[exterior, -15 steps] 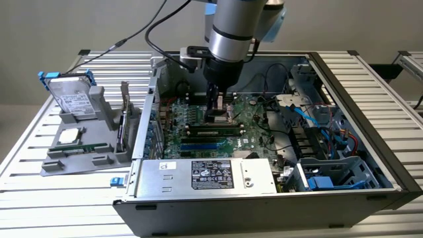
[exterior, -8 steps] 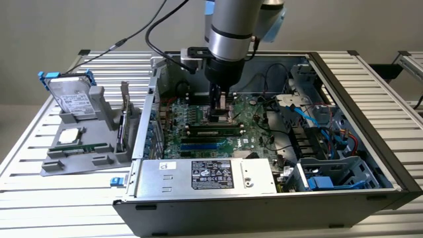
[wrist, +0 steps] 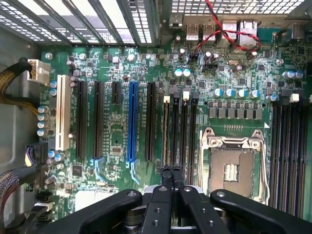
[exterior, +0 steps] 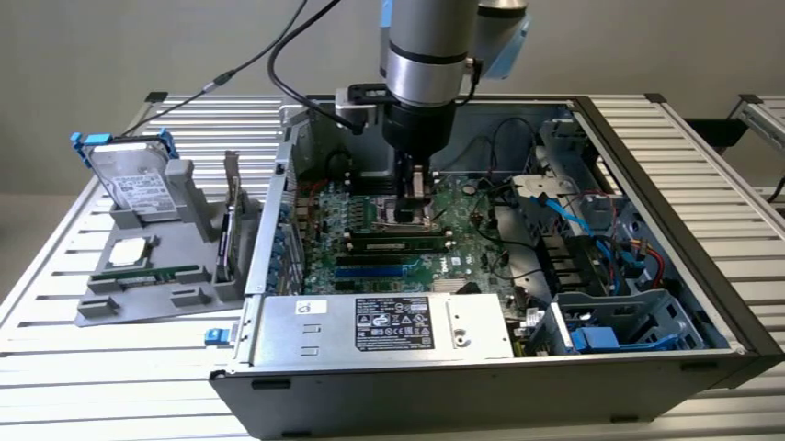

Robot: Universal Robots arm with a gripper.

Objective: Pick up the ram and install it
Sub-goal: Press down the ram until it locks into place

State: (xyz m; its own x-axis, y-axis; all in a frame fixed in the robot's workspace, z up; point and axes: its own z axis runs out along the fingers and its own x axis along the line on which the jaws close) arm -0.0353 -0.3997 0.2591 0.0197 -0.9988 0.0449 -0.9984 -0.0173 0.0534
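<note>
Green motherboard sits in the open case in the exterior view, and the arm comes straight down into it. The gripper is low over the board, right at the CPU socket. The ram is in the case, a green stick with black chips lying across the slots just beside the socket on the near side. It looks seated, though I can't say if it's clicked all the way in. The fingers aren't holding it. Off to the exterior view's left, a grey holder on the table carries a hard drive in a blue frame, a square silver chip and a thin green strip on edge.

Wrist view next. The gripper is pinched fully closed, tips pressed together with nothing between them, so it's empty. The tips are over the black memory slots next to the open, empty CPU socket. Long expansion slots run alongside, one blue and one white. Red and black wires loop near the rear ports.
</note>
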